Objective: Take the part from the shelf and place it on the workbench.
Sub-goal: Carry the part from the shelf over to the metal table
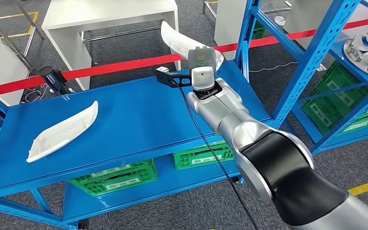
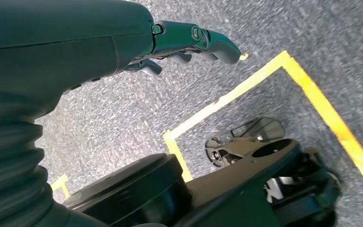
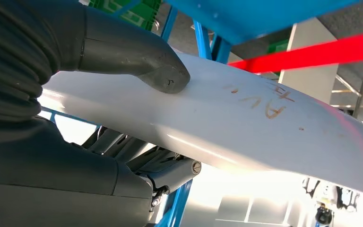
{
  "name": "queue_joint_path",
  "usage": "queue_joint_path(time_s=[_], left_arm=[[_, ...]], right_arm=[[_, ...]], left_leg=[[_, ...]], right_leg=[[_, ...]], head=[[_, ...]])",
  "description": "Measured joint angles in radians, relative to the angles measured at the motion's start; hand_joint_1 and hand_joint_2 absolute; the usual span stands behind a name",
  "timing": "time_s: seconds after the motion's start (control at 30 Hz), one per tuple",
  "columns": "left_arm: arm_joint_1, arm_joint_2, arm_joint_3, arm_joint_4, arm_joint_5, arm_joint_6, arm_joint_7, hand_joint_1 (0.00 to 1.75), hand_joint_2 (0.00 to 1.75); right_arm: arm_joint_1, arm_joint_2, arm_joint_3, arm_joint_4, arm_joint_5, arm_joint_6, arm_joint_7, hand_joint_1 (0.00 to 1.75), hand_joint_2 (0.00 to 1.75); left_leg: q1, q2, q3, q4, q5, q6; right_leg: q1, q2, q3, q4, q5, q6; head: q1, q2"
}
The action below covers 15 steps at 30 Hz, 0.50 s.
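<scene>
Glossy smooth white part point(image 3: 246, 127); blue painted metal workbench point(image 1: 139, 120).

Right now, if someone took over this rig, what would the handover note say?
Right hand: grips a white part, thumb pressed on top, fingers underneath, held above the far edge of the blue workbench.
Left hand: hangs over the floor, fingers apart, holding nothing.
Another white part already lies on the workbench's left side.
Done: part picked up and carried over.
Left: lower it onto the workbench surface and release.
</scene>
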<state>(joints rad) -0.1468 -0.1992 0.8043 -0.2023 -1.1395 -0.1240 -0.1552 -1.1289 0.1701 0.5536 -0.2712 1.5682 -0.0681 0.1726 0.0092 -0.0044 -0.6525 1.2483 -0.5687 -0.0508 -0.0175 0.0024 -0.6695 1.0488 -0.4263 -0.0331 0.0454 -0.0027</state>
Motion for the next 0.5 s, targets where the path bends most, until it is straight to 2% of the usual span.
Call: queue_joint_path(time_s=[0.07,0.1,0.13,0.17,0.23,0.27,0.3,0.33,0.37,0.4,0.43,0.47,0.5], left_arm=[[-0.001,0.0,-0.001,0.0,-0.001,0.0,0.0,0.0,1.75],[-0.002,0.0,-0.001,-0.001,-0.001,0.0,-0.001,0.0,1.75],[-0.002,0.0,-0.001,-0.001,-0.001,0.0,-0.001,0.0,1.75],[-0.002,0.0,-0.001,-0.001,-0.001,0.0,-0.001,0.0,1.75],[-0.003,0.0,-0.001,-0.001,-0.005,0.0,0.0,0.0,1.75],[-0.004,0.0,-0.002,-0.001,-0.007,0.0,0.001,0.0,1.75],[-0.005,-0.001,-0.002,-0.001,-0.009,0.0,0.002,0.0,1.75],[-0.006,-0.001,-0.003,-0.002,-0.01,0.0,0.003,0.0,1.75],[-0.007,-0.001,-0.003,-0.002,-0.011,0.0,0.003,0.0,1.75],[-0.008,-0.001,-0.004,-0.002,-0.013,0.0,0.004,0.0,1.75],[-0.008,-0.001,-0.006,-0.001,-0.015,0.0,0.004,0.0,1.75],[-0.008,-0.001,-0.008,-0.001,-0.016,0.0,0.004,0.0,1.75],[-0.008,-0.001,-0.009,-0.001,-0.017,0.0,0.004,0.0,1.75]], right_arm=[[0.0,0.0,0.0,0.0,0.0,-0.002,0.002,1.75,1.75],[0.0,0.0,0.0,0.0,-0.001,-0.003,0.002,1.75,1.75],[0.0,0.0,0.001,0.0,-0.001,-0.004,0.002,1.75,1.75],[0.0,-0.001,0.001,0.0,-0.001,-0.005,0.002,1.75,1.75],[0.0,-0.004,0.001,0.0,-0.004,-0.005,0.002,1.75,1.75],[-0.001,-0.008,0.001,0.001,-0.005,-0.005,0.004,1.75,1.75],[-0.002,-0.011,0.001,0.001,-0.006,-0.005,0.005,1.75,1.75],[-0.003,-0.014,0.001,0.001,-0.006,-0.005,0.005,1.75,1.75],[-0.003,-0.017,0.001,0.001,-0.007,-0.005,0.006,1.75,1.75],[-0.002,-0.02,0.001,0.001,-0.007,-0.005,0.006,1.75,1.75],[-0.001,-0.023,0.001,0.001,-0.007,-0.005,0.006,1.75,1.75],[0.001,-0.026,0.001,0.002,-0.008,-0.004,0.007,1.75,1.75],[0.002,-0.028,0.001,0.002,-0.008,-0.004,0.008,1.75,1.75]], left_leg=[[-0.003,0.0,0.097,-0.143,0.028,0.009],[-0.005,-0.001,0.128,-0.193,0.032,0.013],[-0.008,-0.002,0.145,-0.224,0.03,0.017],[-0.012,-0.003,0.146,-0.23,0.033,0.022],[-0.009,-0.001,0.133,-0.235,0.052,0.036],[-0.007,0.001,0.125,-0.238,0.064,0.046],[-0.004,0.003,0.114,-0.241,0.076,0.054],[-0.004,0.005,0.101,-0.241,0.088,0.06],[-0.005,0.005,0.084,-0.239,0.099,0.064],[-0.006,0.005,0.067,-0.236,0.11,0.066],[-0.008,0.005,0.05,-0.233,0.121,0.067],[-0.009,0.005,0.033,-0.229,0.131,0.067],[-0.011,0.005,0.016,-0.224,0.141,0.067]], right_leg=[[0.001,0.0,-0.012,0.0,0.014,0.007],[0.001,0.001,-0.014,-0.001,0.022,0.012],[0.001,0.001,-0.016,-0.004,0.031,0.018],[0.001,0.0,-0.016,-0.008,0.04,0.025],[0.001,0.002,-0.021,-0.014,0.049,0.038],[0.001,0.002,-0.029,-0.003,0.031,0.043],[0.002,0.002,-0.042,0.028,-0.004,0.046],[0.001,0.002,-0.059,0.081,-0.054,0.048],[0.001,0.001,-0.077,0.148,-0.102,0.051],[0.001,0.001,-0.091,0.213,-0.133,0.052],[0.002,0.001,-0.094,0.26,-0.142,0.052],[0.002,0.001,-0.082,0.274,-0.128,0.051],[0.004,0.001,-0.051,0.251,-0.101,0.047]], head=[[0.0,0.0],[0.0,0.0],[0.0,0.0],[-0.001,0.0],[-0.004,0.0],[-0.003,0.0],[-0.002,0.0],[-0.001,0.0],[0.001,0.0],[0.001,0.0],[0.001,0.0],[0.001,0.0],[0.001,0.0]])
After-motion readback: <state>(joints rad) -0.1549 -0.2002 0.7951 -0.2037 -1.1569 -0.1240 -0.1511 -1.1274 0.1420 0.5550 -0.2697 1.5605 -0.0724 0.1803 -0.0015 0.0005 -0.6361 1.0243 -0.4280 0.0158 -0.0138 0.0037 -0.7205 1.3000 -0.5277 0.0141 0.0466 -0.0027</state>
